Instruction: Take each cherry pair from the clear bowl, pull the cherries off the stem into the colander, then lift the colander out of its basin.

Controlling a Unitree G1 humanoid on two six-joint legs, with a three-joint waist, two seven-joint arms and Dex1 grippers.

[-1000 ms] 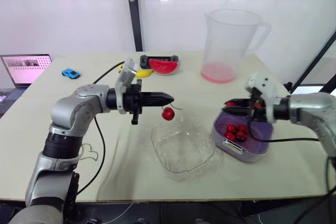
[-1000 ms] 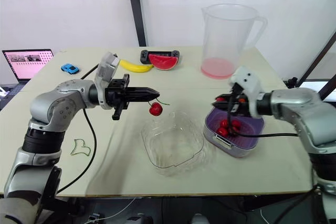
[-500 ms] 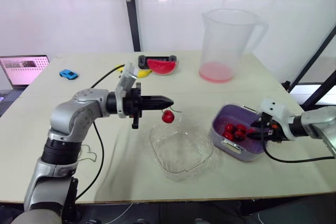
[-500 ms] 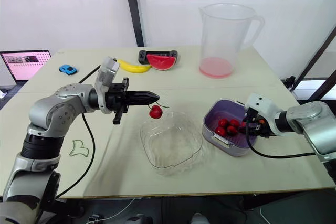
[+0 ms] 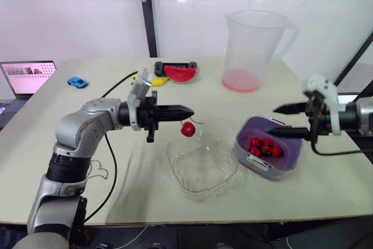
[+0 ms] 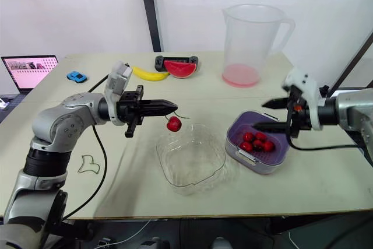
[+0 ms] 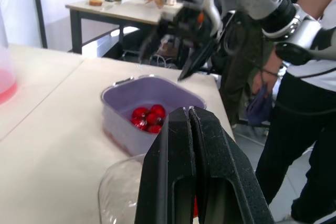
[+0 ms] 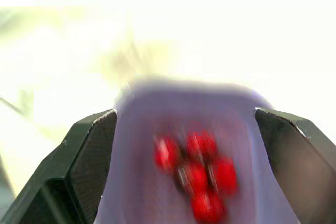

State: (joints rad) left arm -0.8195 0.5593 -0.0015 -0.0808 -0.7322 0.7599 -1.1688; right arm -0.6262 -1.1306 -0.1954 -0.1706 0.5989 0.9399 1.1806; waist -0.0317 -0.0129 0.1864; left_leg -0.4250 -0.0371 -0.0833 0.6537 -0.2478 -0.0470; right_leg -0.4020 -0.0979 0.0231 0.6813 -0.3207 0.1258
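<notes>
Left gripper [image 5: 188,111]: fingers closed on a stem [image 5: 194,122], with one cherry [image 5: 187,129] hanging over the far rim of the bowl [image 5: 172,157]. No fruit visible in the bowl. Right gripper [image 5: 274,121]: fingers spread wide, holding nothing, poised just above the colander [image 5: 242,137], which holds about five loose cherries [image 5: 263,146].

Assessment: destemming is nearly complete. The hanging cherry appears to be the last one to pull. The colander lift-out is not yet done.
</notes>
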